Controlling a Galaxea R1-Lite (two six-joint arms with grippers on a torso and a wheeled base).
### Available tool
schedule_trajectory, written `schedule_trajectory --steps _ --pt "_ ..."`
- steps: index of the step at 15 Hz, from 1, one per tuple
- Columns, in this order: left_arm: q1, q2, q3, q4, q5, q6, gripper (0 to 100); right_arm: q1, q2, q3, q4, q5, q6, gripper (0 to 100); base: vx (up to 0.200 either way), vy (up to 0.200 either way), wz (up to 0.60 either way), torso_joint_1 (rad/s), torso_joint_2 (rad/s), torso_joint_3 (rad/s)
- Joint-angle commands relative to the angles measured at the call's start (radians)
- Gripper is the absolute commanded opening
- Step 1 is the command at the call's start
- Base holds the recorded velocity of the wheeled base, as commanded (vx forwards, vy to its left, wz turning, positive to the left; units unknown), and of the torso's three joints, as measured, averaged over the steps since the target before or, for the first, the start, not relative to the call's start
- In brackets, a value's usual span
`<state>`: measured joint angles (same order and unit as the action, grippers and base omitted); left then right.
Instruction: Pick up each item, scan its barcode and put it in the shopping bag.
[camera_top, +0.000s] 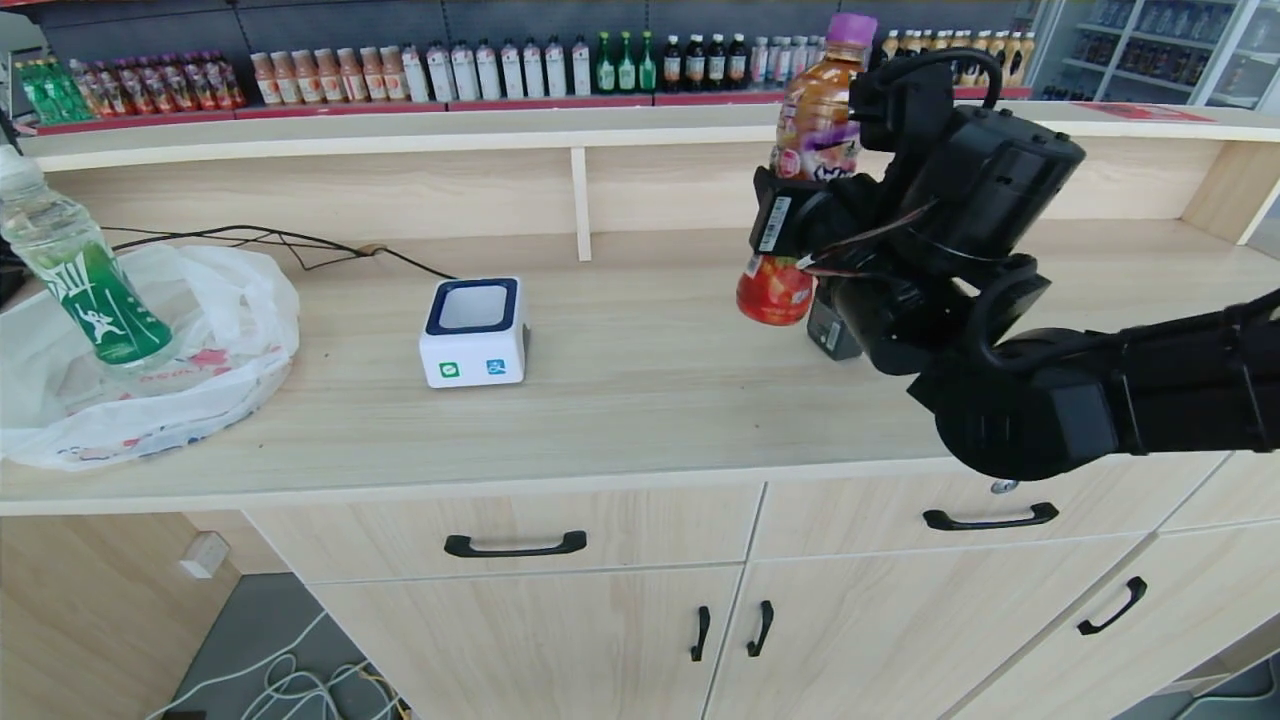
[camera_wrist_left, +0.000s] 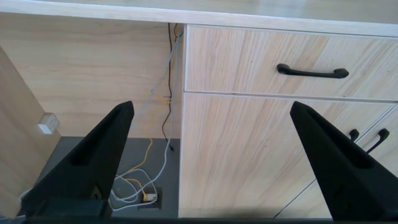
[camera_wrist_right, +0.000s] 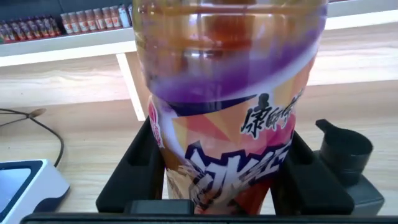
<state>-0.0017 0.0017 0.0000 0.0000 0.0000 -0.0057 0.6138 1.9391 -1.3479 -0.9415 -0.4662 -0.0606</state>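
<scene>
1. Right gripper (camera_top: 800, 225): jaws clenched on the tea bottle (camera_top: 818, 120) at its labelled mid-body. The black fingers (camera_wrist_right: 134, 177) press against opposite sides of the label.
2. Tea bottle: upright. The purple cap stands above the jaws and the rounded orange-red base hangs below them, clear of the counter (camera_top: 650, 400).
3. Right arm pose: the forearm enters from the robot's right, about level over the counter's front edge. The wrist is bent upward, so the gripper sits high above the countertop.
4. Barcode scanner (camera_top: 472, 330): white box with a blue-rimmed window facing up. It sits on the counter, below the right jaws and well to their left. A black cable (camera_top: 300, 240) trails behind it.
5. Shopping bag (camera_top: 230, 300): white plastic, crumpled at the counter's left end, beyond the scanner from the right jaws. A green-labelled bottle (camera_top: 80, 280) stands on it, leaning.
6. Left gripper (camera_wrist_left: 211, 106): jaws released and spread wide, with nothing between them. It is below countertop level, facing the cabinet front. A black drawer handle (camera_wrist_left: 311, 71) lies beyond the jaws.
7. Shelf of drinks bottles (camera_top: 500, 70): far behind the right jaws, past the counter's back ledge.
</scene>
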Motion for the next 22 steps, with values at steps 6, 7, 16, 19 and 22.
schedule_trajectory --steps 6,7,16,19,22 --pt "0.0 0.0 0.0 0.0 0.0 0.0 100 0.0 -0.309 0.325 -0.011 0.066 0.051 0 0.0 0.0 0.0 0.0 0.0 0.0" --pt "0.0 0.0 0.0 0.0 0.0 0.0 100 0.0 -0.324 0.343 -0.011 0.067 0.09 0 0.0 0.0 0.0 0.0 0.0 0.0" --pt "0.0 0.0 0.0 0.0 0.0 0.0 100 0.072 -0.353 0.559 -0.188 0.33 0.386 0 0.0 0.0 0.0 0.0 0.0 0.0" --pt "0.0 0.0 0.0 0.0 0.0 0.0 100 0.161 -0.313 0.543 -0.235 0.334 0.527 0 0.0 0.0 0.0 0.0 0.0 0.0" --pt "0.0 0.0 0.0 0.0 0.0 0.0 100 0.216 -0.235 0.507 -0.401 0.406 0.562 0 0.0 0.0 0.0 0.0 0.0 0.0"
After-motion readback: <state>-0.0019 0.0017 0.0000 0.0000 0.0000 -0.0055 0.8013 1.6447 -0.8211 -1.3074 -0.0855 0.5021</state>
